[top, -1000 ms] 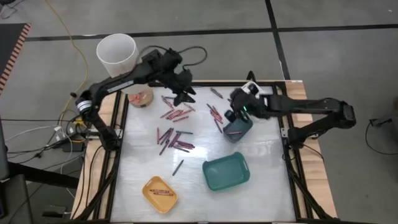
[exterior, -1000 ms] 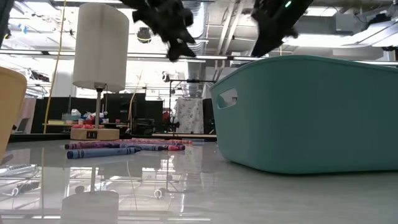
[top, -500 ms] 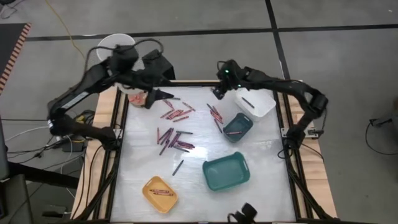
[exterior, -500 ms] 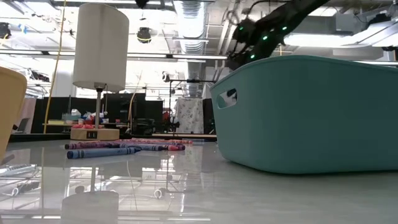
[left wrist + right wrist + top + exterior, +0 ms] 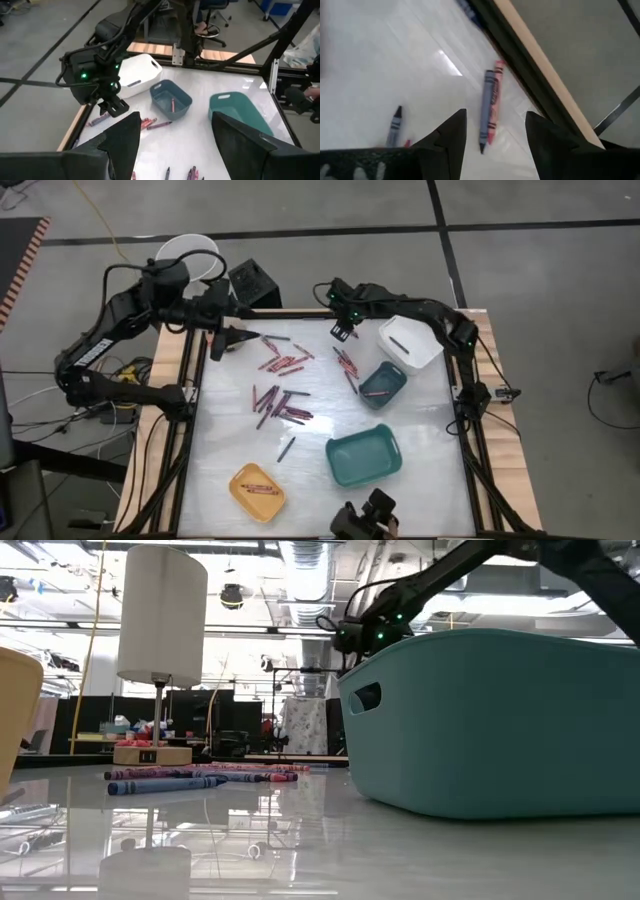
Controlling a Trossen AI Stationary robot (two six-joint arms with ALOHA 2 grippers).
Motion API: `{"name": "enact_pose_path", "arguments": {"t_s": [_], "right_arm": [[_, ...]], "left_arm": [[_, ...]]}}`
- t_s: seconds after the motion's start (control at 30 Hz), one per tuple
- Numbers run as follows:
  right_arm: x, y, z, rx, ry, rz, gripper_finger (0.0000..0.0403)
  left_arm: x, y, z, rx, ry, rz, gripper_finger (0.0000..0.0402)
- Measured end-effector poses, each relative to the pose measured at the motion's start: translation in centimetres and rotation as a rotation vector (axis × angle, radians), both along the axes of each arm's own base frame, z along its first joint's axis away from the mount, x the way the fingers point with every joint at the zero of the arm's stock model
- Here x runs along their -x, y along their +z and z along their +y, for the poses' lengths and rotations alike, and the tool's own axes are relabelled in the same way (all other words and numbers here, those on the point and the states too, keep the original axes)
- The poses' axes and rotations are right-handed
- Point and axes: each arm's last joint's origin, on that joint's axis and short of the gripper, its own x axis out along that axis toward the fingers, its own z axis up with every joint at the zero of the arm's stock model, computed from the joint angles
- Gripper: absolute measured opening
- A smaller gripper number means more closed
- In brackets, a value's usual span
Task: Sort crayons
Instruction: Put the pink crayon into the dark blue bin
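Now | yellow tray (image 5: 257,492): crayons (image 5: 258,487) | small teal tray (image 5: 381,384): one | claws wide, empty

Two black jointed arms. Right gripper (image 5: 341,332) housing carries small green indicator lights. Left gripper (image 5: 222,340) has broad, flat black fingers (image 5: 125,137); black cables follow the links.

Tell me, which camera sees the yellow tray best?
The high view: the whole yellow tray shows from above, with crayons inside. The low view catches only one edge of it. Neither wrist view shows it.
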Motion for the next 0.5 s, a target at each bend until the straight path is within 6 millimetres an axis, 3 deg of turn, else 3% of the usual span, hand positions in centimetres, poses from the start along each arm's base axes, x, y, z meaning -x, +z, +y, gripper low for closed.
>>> {"name": "enact_pose_path", "arguments": {"t_s": [0.5], "right_arm": [[0.6, -3.2, -1.9, -0.076, -0.026, 0.096, 0.0195]], "left_arm": [[0.0, -0.4, 0.0, -0.009, 0.007, 0.047, 0.0233]]}}
